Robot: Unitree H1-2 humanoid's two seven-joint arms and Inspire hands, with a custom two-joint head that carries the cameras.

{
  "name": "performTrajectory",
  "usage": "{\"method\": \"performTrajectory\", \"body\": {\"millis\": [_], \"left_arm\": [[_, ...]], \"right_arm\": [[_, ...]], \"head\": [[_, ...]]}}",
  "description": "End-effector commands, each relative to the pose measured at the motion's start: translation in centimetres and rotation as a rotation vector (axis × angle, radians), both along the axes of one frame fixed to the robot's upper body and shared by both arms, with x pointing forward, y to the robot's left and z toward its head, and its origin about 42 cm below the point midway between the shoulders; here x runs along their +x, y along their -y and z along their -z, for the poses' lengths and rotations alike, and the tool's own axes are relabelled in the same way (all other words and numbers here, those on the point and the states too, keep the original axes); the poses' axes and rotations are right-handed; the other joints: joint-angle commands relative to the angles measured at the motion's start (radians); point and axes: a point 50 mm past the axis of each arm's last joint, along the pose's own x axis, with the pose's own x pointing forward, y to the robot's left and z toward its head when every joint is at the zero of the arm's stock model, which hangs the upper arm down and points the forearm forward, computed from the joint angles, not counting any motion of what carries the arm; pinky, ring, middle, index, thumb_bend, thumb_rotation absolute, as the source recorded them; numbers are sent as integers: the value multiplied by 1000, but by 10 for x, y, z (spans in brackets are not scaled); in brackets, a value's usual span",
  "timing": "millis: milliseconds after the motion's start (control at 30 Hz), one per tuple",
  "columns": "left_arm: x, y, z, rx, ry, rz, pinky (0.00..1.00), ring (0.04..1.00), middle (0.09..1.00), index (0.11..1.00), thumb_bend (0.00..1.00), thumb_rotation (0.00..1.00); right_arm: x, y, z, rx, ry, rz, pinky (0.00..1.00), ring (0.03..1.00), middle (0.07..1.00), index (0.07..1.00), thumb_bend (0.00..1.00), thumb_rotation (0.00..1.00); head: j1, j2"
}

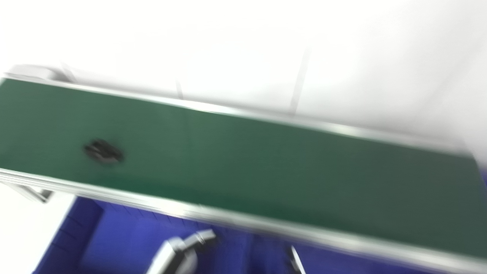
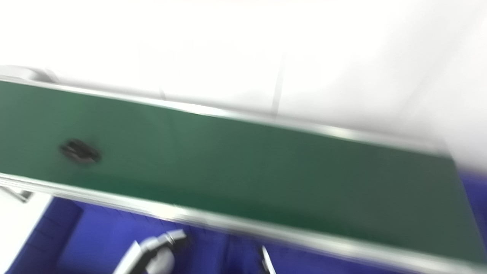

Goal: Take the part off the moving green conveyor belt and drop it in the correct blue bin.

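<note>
The green conveyor belt carries the things here. It runs across the whole picture in a slant, from the 9 o'clock side down to the 4 o'clock side, and the view is blurred. A pale metal rail borders its near edge, and a second rail follows the far edge. One small dark part lies directly on the belt, toward 9 o'clock, closer to the near rail than to the far one. Its exact shape cannot be told through the blur.
</note>
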Motion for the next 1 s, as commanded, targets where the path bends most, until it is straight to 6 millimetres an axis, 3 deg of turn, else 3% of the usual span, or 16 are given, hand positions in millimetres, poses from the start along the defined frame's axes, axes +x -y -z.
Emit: {"method": "performTrajectory", "body": {"millis": [0,433,667,733,967], "left_arm": [[2,-1,-3,-2,38,11,654,735,775,768,837,633],[4,1,-1,4,34,5,624,713,756,748,842,633],[4,4,0,-1,36,3,622,713,756,746,831,621],[4,4,0,-1,37,0,621,713,757,745,833,623],[6,4,0,4,47,1,623,714,756,747,829,631]], "right_arm": [[2,0,-6,39,67,1,833,929,983,1000,825,475],[4,2,-5,60,64,8,861,947,993,1000,818,448],[3,3,-7,78,97,39,823,933,978,1000,818,456],[4,4,-10,109,148,61,809,930,967,1000,808,453],[14,11,-42,206,301,111,949,956,951,1000,765,394]], "head": [[15,-13],[3,-20],[7,-18],[7,-18],[2,-8]]}}
